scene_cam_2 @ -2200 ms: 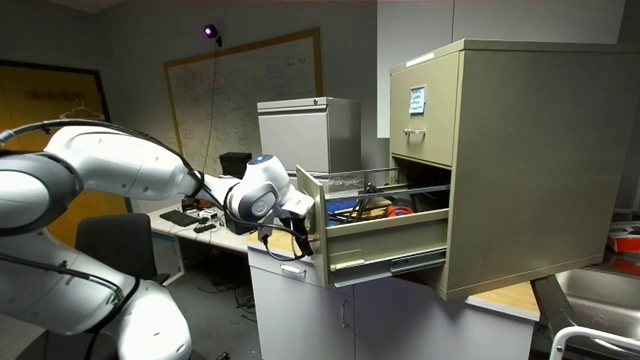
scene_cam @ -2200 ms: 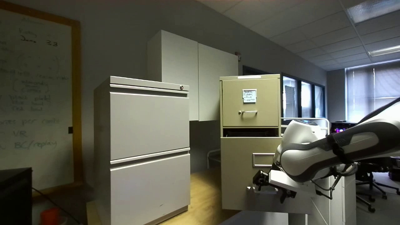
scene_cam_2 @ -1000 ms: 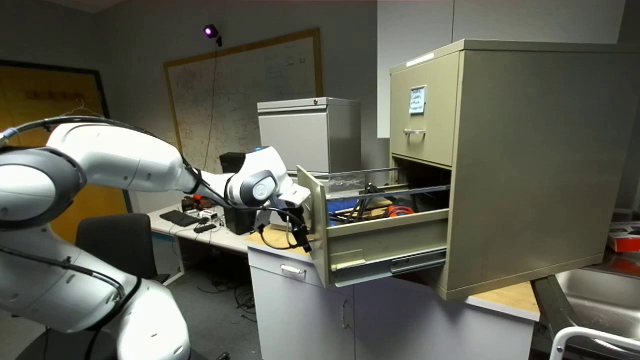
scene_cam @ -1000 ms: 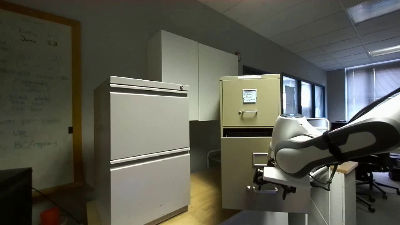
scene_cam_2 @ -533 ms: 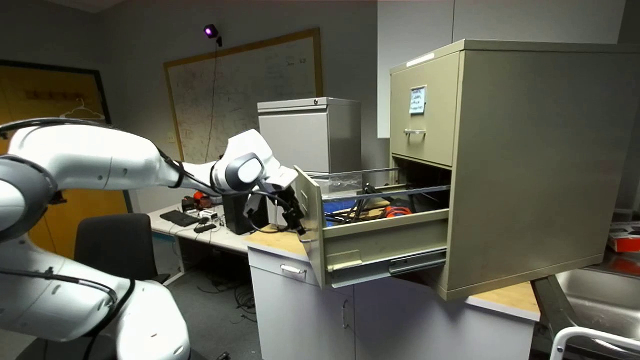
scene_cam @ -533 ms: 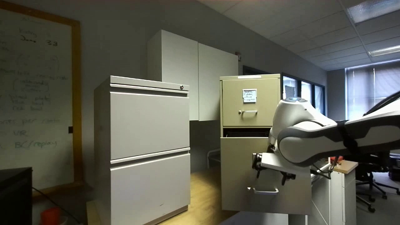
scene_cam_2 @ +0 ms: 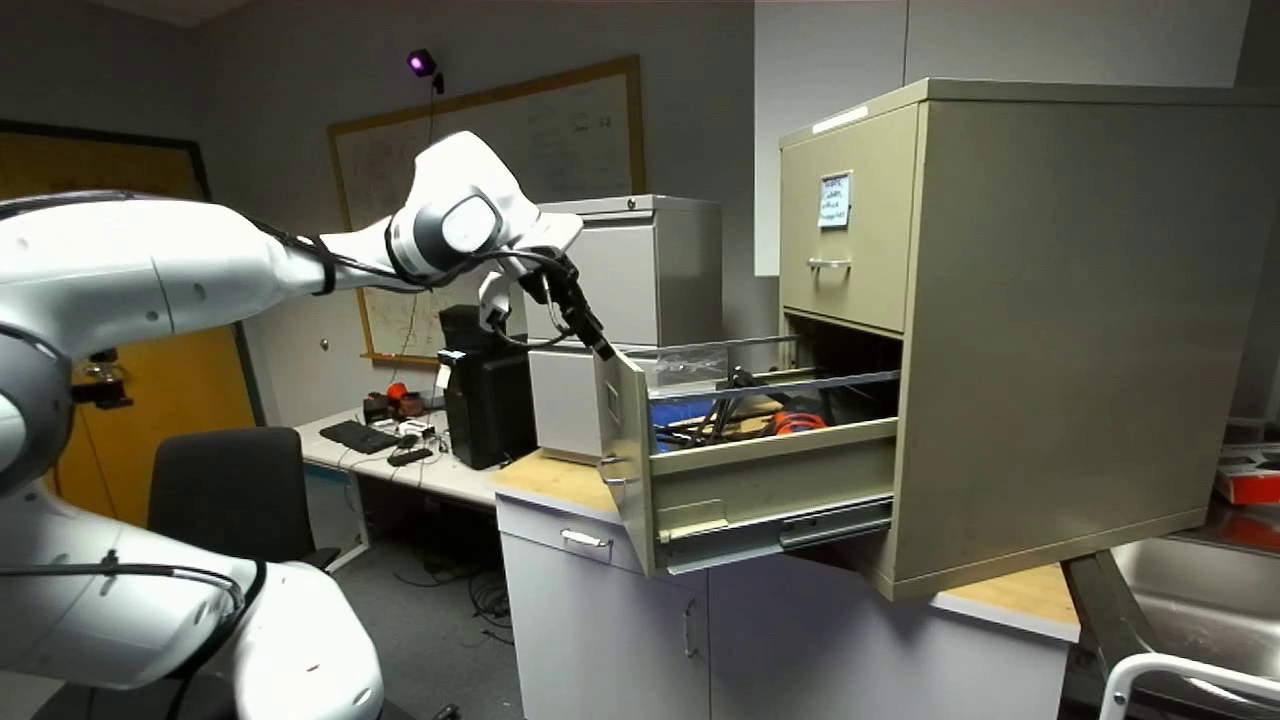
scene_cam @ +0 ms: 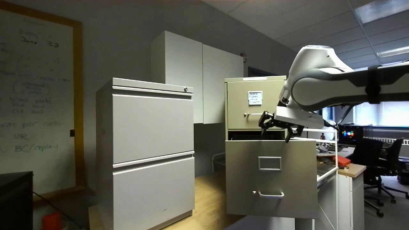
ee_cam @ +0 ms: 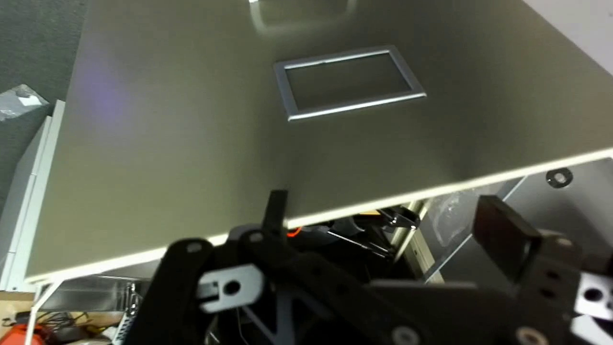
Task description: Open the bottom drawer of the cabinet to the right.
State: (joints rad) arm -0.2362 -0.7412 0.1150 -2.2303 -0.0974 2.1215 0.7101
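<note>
The tan cabinet [scene_cam: 235, 105] [scene_cam_2: 1060, 330] shows in both exterior views, with a white paper on its top drawer. Its bottom drawer [scene_cam: 243, 179] [scene_cam_2: 780, 455] stands pulled far out, with tools and cables inside. The drawer's silver pull [scene_cam: 271, 195] and label holder [scene_cam: 270, 170] face outward; the wrist view shows the drawer front [ee_cam: 182, 120] and the label holder [ee_cam: 347, 106] too. My gripper [scene_cam: 275, 136] [scene_cam_2: 605, 352] [ee_cam: 385, 206] is open and empty. It is at the drawer front's top edge, well above the pull. I cannot tell whether a finger touches that edge.
A light-grey two-drawer cabinet [scene_cam: 153, 127] [scene_cam_2: 690, 270] stands beside the tan one, on a wood-topped counter [scene_cam_2: 560, 480]. A white-framed cart [scene_cam: 336, 153] is near the drawer. A desk [scene_cam_2: 440, 475] with a black chair [scene_cam_2: 230, 490] and a sink [scene_cam_2: 1190, 600] also show.
My gripper has risen from the pull's level to the drawer front's top edge and backed off from the pull. The bottom drawer stays pulled out.
</note>
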